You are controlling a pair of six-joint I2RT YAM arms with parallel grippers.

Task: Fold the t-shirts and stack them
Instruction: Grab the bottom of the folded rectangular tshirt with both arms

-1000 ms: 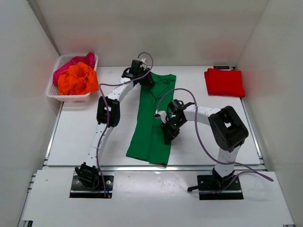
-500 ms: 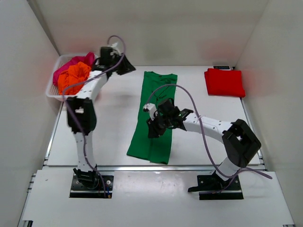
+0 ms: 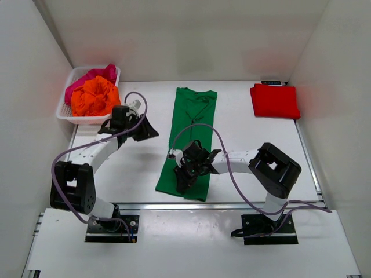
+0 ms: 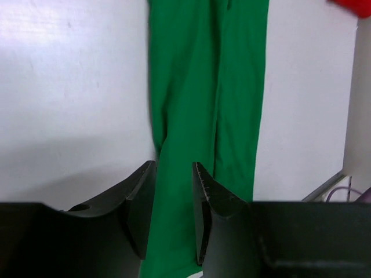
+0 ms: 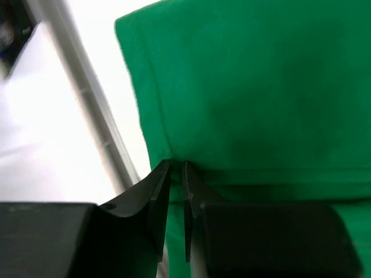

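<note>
A green t-shirt (image 3: 194, 116), folded lengthwise into a long strip, lies down the middle of the table; it also shows in the left wrist view (image 4: 203, 87) and the right wrist view (image 5: 261, 87). My right gripper (image 3: 181, 179) sits low on the shirt's near end midway across its width, its jaws (image 5: 174, 165) pinched on green cloth next to the hem. My left gripper (image 3: 148, 130) hovers left of the shirt, jaws (image 4: 174, 168) a little apart and empty. A folded red t-shirt (image 3: 275, 101) lies at the back right.
A white basket (image 3: 87, 120) at the back left holds a crumpled orange shirt (image 3: 93, 97) and a pink one (image 3: 87, 78). The table's front rail (image 5: 75, 98) runs just beyond the shirt's near end. White walls enclose the table.
My left gripper let go of the shirt's collar, swung left past the basket and came back to hover beside the shirt. My right gripper moved down the shirt to its near end.
</note>
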